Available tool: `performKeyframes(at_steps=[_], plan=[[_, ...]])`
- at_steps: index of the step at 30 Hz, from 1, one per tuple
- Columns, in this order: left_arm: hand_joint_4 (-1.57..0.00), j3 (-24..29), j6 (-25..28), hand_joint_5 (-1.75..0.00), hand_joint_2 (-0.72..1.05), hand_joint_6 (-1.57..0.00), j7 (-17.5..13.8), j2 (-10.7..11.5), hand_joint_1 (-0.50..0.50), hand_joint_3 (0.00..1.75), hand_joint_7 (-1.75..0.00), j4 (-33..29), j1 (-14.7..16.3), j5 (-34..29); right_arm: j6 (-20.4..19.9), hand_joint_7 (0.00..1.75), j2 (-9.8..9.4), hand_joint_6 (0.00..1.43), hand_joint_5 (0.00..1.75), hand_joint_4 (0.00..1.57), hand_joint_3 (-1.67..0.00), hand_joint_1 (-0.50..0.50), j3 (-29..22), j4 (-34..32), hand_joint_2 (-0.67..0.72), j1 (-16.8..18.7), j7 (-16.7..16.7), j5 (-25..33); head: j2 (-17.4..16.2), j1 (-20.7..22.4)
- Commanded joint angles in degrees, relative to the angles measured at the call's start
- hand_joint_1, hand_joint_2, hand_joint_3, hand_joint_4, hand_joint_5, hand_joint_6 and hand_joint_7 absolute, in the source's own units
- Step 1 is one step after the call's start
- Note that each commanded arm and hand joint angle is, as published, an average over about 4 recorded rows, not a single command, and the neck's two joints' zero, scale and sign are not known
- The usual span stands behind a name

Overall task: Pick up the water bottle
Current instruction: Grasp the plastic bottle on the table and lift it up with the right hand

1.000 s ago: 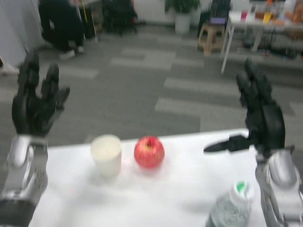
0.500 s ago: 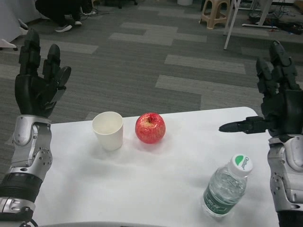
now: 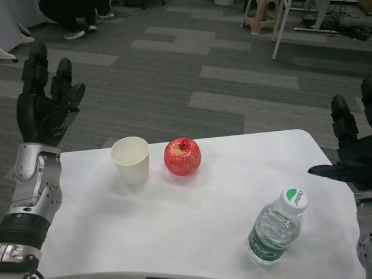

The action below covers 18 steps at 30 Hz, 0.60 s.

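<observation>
1. Water bottle is standing upright on the surface, front right, untouched.
2. Right robot hand is hovering just beside and above it, fingers spread, holding nothing.
3. Left robot hand is waiting raised, empty, fingers apart.
4. Reach, grasp and lift are all pending.

An office-like workroom — grey carpet tiles, a stool, cables trailing under a far table.

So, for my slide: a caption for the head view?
Both hands, left and right, raised open over water bottle, apple and paper cup.
</observation>
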Motion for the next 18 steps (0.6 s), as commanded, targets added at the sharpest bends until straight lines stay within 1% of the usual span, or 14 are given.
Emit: performKeyframes(at_steps=[1, 2, 3, 4, 5, 7, 9, 11, 13, 15, 18], plan=[[0.00, 0.40, -0.02, -0.10, 1.05, 0.00, -0.26, -0.03, -0.50, 0.09, 0.00, 0.66, 0.21, 0.18, 13.42, 0.03, 0.01, 0.00, 0.00, 0.00, -0.08, -0.43, -6.08, 0.66, -0.02, 1.48, 8.97, -0.56, -0.03, -0.87], [0.00, 0.42, -0.02, -0.10, 1.05, 0.00, -0.26, -0.09, -0.50, 0.09, 0.00, 0.66, 0.21, 0.18, 16.52, 0.03, 0.05, 0.00, 0.00, 0.00, -0.08, -0.42, -7.13, 0.81, -0.03, 1.64, 11.34, -1.13, -0.05, -1.00], [0.00, 0.42, -0.02, -0.10, 1.05, 0.00, -0.26, -0.12, -0.50, 0.09, 0.00, 0.66, 0.21, 0.18, 17.46, 0.05, 0.05, 0.00, 0.00, 0.00, -0.08, -0.42, -7.35, 0.97, -0.03, 1.68, 12.37, -1.39, -0.06, -1.05], [0.00, 0.40, -0.02, -0.10, 1.05, 0.00, -0.26, -0.16, -0.50, 0.09, 0.00, 0.66, 0.21, 0.18, 19.20, 0.07, 0.03, 0.00, 0.00, 0.00, -0.08, -0.42, -7.73, 1.27, -0.03, 1.75, 14.37, -1.83, 0.06, -1.12], [0.00, 0.37, -0.02, -0.10, 1.05, 0.00, -0.26, -0.18, -0.50, 0.09, 0.00, 0.66, 0.21, 0.18, 19.99, 0.05, 0.01, 0.00, 0.00, 0.00, -0.08, -0.42, -7.88, 1.43, -0.05, 1.77, 15.34, -2.01, 0.19, -1.24], [0.00, 0.29, -0.02, -0.10, 1.05, 0.00, -0.26, -0.23, -0.50, 0.09, 0.00, 0.66, 0.12, 0.14, 21.92, 0.02, -0.17, 0.00, 0.00, 0.00, -0.08, -0.42, -8.23, 2.35, -0.08, 1.95, 18.55, -2.45, 0.63, -1.33], [0.00, 0.20, -0.02, -0.10, 1.05, 0.00, -0.26, -0.23, -0.50, 0.04, 0.00, 0.66, -0.20, 0.12, 22.28, 0.03, -0.54, 0.00, 0.00, 0.00, -0.08, -0.42, -8.36, 3.63, -0.10, 2.43, 20.88, -2.88, 0.99, -1.05], [0.00, 0.15, -0.02, -0.10, 1.05, 0.00, -0.26, -0.23, -0.50, 0.02, 0.00, 0.68, -0.60, 0.14, 22.28, 0.03, -0.98, 0.00, 0.00, 0.00, -0.08, -0.42, -8.45, 4.50, -0.10, 3.02, 22.22, -3.21, 1.39, -0.97], [0.00, 0.15, -0.02, -0.10, 1.05, 0.00, -0.26, -0.23, -0.50, 0.07, 0.00, 0.77, -0.93, 0.16, 22.28, 0.00, -1.48, 0.00, 0.00, 0.00, -0.08, -0.42, -8.36, 4.81, -0.10, 3.64, 22.74, -3.21, 1.75, -1.20], [0.00, 0.15, -0.02, -0.10, 1.05, 0.00, -0.26, -0.23, -0.50, 0.09, 0.00, 0.97, -1.24, 0.16, 22.25, 0.00, -2.27, 0.00, 0.00, 0.00, -0.08, -0.42, -7.75, 4.66, -0.10, 4.54, 23.03, -3.32, 2.16, -1.23], [0.00, 0.15, -0.02, -0.10, 1.05, 0.00, -0.26, -0.18, -0.50, 0.09, 0.00, 1.36, -1.50, 0.14, 22.19, 0.00, -3.37, 0.00, 0.00, 0.00, -0.08, -0.42, -5.95, 3.67, -0.10, 5.77, 23.12, -3.68, 4.38, 0.31]])
